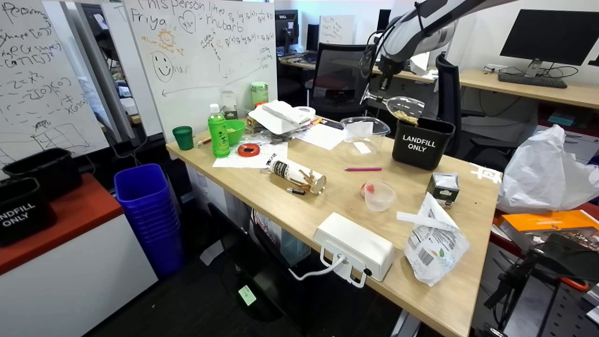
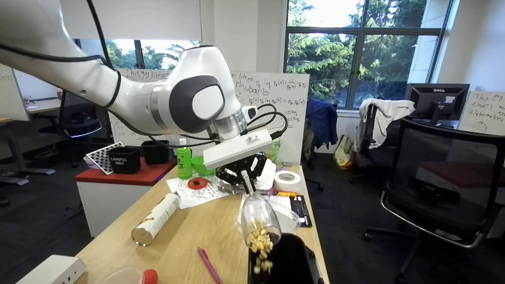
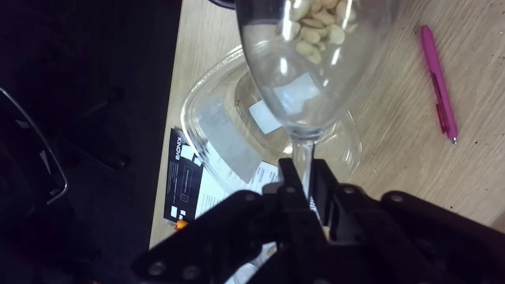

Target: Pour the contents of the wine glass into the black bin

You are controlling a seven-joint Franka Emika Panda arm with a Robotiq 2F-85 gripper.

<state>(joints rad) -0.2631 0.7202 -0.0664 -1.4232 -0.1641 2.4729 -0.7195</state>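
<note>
The clear wine glass is tilted with its mouth downward in both exterior views point(image 1: 412, 104) point(image 2: 256, 211), and its bowl shows in the wrist view point(image 3: 303, 94). Pale nut-like pieces point(image 2: 260, 241) are gathered at its mouth, and some are falling out below the rim. My gripper point(image 3: 303, 163) is shut on the glass stem and also shows in an exterior view point(image 2: 249, 187). The black bin point(image 1: 419, 147), labelled "LANDFILL ONLY", stands upright on the table directly under the glass mouth. In an exterior view its open top point(image 2: 292, 256) shows, but its floor is dark.
A clear plastic container point(image 1: 365, 131) sits beside the bin. A pink pen point(image 1: 363, 169), a small black box point(image 1: 442, 187), a clear cup point(image 1: 380, 195) and a lying canister point(image 1: 299, 175) are on the table. The table's edge point(image 2: 317, 244) runs close to the bin.
</note>
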